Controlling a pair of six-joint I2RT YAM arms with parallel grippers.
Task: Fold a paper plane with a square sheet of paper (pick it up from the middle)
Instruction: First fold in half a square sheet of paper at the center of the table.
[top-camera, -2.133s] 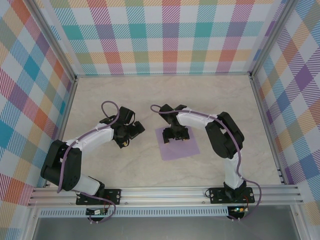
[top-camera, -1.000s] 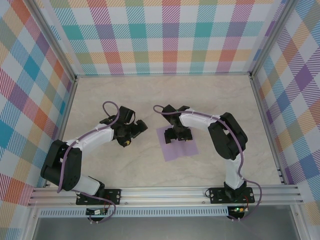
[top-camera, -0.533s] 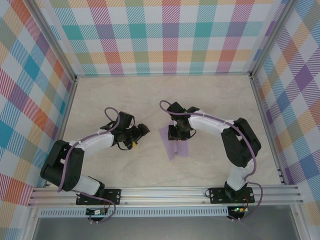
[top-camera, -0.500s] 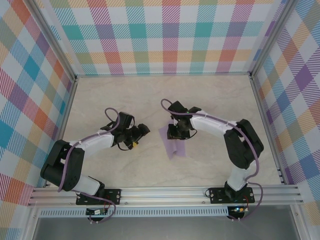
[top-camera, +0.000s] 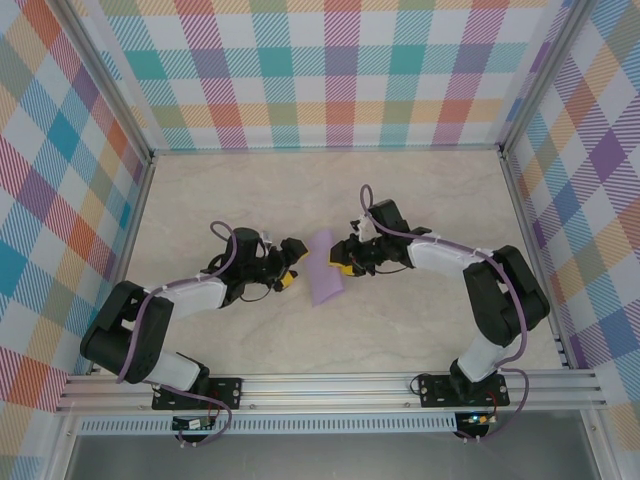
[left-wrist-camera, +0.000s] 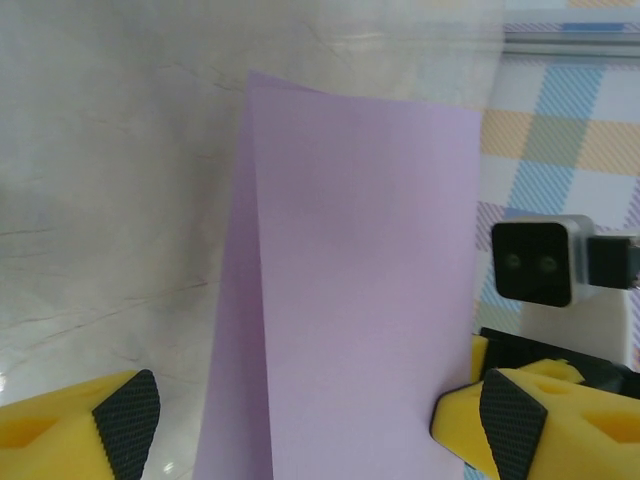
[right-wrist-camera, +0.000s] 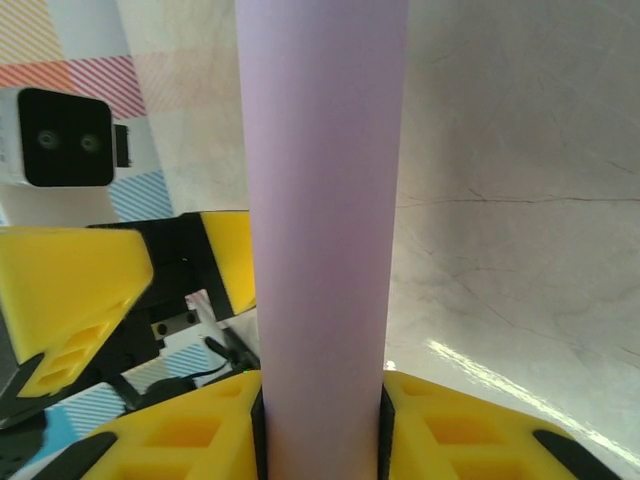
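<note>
Right gripper (top-camera: 343, 264) is clenched on the square sheet of paper (top-camera: 325, 270); in the right wrist view its yellow fingers (right-wrist-camera: 200, 430) press in on both sides of the paper at the bottom of frame, with no gap showing; the paper is bowed there into a rounded, half-folded strip, not flat.

Left gripper (top-camera: 291, 272) is spread wide and grasps nothing; in the left wrist view its black pads (left-wrist-camera: 128, 408) sit well apart at the two bottom corners, with the paper standing between them; the left-hand pad is clear of the paper; the paper's right edge meets the right-hand yellow finger (left-wrist-camera: 585, 420), but whether they touch cannot be told.

The paper stands on edge roughly mid-table, between the two grippers, which face each other from left and right; the left gripper is just beside one face and the right gripper is on the other side; whether the lower edge touches the table (top-camera: 430, 190) cannot be told.

From above the paper reads as a narrow lavender band; its long axis runs far to near, slightly slanted, with the far end a bit to the left and the near end wider.

In both wrist views the long axis runs up the frame, away from the camera; the left wrist view shows two overlapping layers, with one layer's edge running down left of centre, and a straight top edge with sharp corners.

The other arm's wrist camera (left-wrist-camera: 533, 262) sits just right of the paper in the left wrist view.
</note>
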